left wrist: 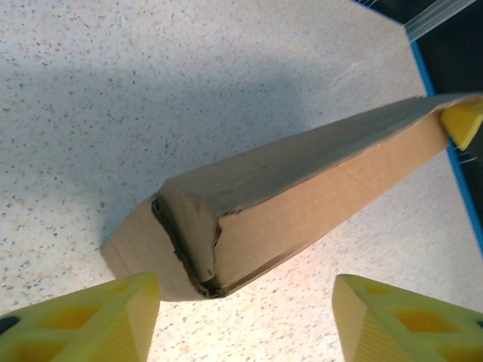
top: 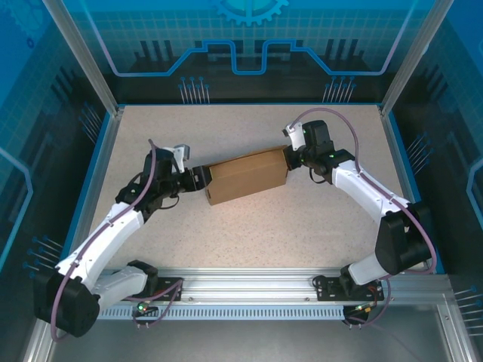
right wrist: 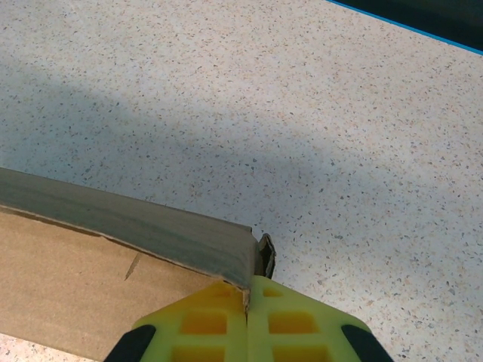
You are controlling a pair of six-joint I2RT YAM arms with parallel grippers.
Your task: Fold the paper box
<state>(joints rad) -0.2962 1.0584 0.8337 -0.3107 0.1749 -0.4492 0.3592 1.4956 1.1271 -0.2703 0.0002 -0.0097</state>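
- At the near edge of the table, I see both arm bases on the rail, with each arm reaching forward and inward.
- Just beyond, left of centre, the left gripper faces the near-left end of the paper box.
- From the left wrist camera, its fingers stand well apart, one on each side. The box's closed end sits in line with the gap between them, a little ahead of the tips. I see no contact with either pad.
- That near end shows a folded-in flap with a dark, ragged seam that gapes slightly.
- At mid-depth the box hangs above the table, closed up into a long brown block. Its long axis runs from near-left to far-right, so the right end points a little farther from me than the left.
- At the far-right end sits the right gripper. In its wrist view the fingers are pressed together, and the upper corner of the box's end wall runs into the seam between them, so I read them as clamped on that cardboard edge.
- The left wrist view shows one yellow fingertip of that gripper at the box's far top corner.
- Beyond the box, the speckled tabletop runs on to the blue border.
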